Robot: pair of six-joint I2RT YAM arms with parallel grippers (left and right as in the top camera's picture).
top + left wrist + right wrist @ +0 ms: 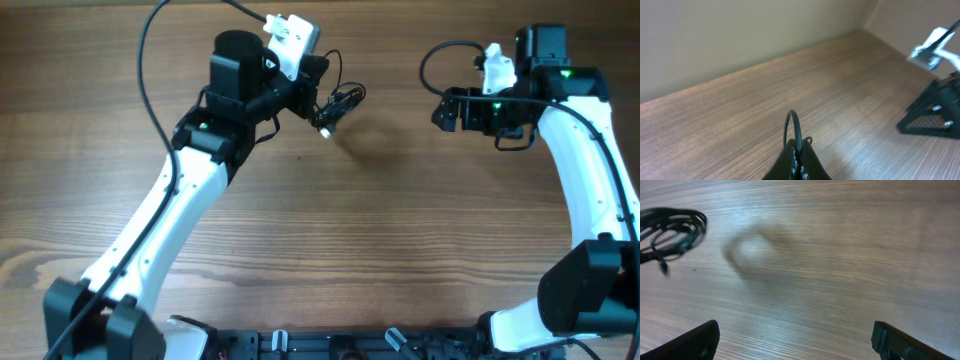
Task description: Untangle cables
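The cables (341, 104) are a small bundle of thin black loops with a pale plug end, hanging above the table at the back centre. My left gripper (322, 98) is shut on them. In the left wrist view, a thin loop of the cables (792, 125) sticks up from between the closed fingers of the left gripper (799, 159). My right gripper (440, 108) stands open to the right of the bundle, apart from it. Seen from the right wrist, the cables (674, 227) hang at the upper left, and the right gripper (795, 341) has nothing between its fingers.
A brown wooden table (400, 220) lies under both arms. A beige wall (740, 35) rises behind its far edge. The right arm's black gripper mount (932, 110) shows at the right of the left wrist view.
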